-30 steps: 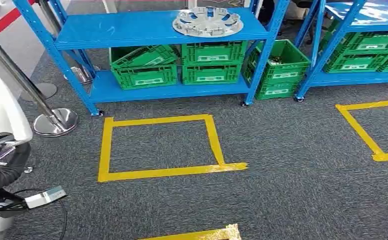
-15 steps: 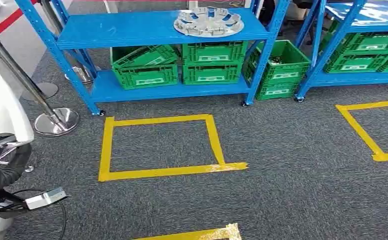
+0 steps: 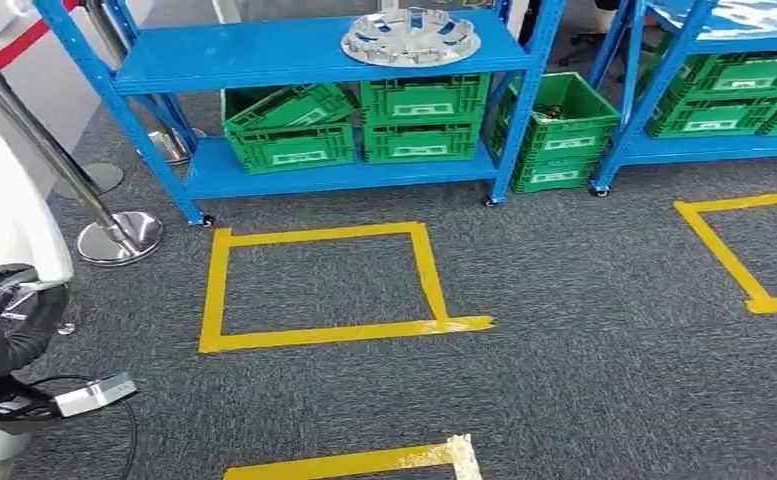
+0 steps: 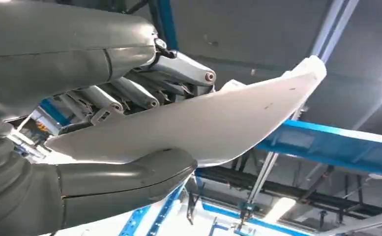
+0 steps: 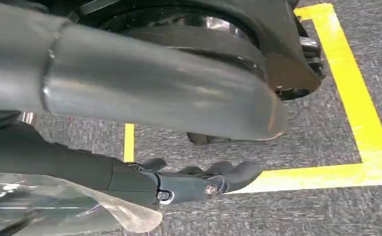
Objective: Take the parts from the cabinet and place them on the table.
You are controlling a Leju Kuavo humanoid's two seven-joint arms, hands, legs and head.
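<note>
Gripping a white curved part (image 4: 218, 123), left hand (image 4: 105, 123) clamps it between thumb and fingers; right hand (image 5: 189, 182) empty, fingers loosely curled above the carpet (image 5: 326, 211).

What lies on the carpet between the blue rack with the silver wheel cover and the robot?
In the head view, a yellow tape square on grey carpet lies before the blue rack bearing the wheel cover; inside it, bare carpet.

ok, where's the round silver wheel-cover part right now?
In the head view, the round silver wheel-cover part lies on the top shelf of the blue metal rack, toward its right end, above the green plastic crates.
</note>
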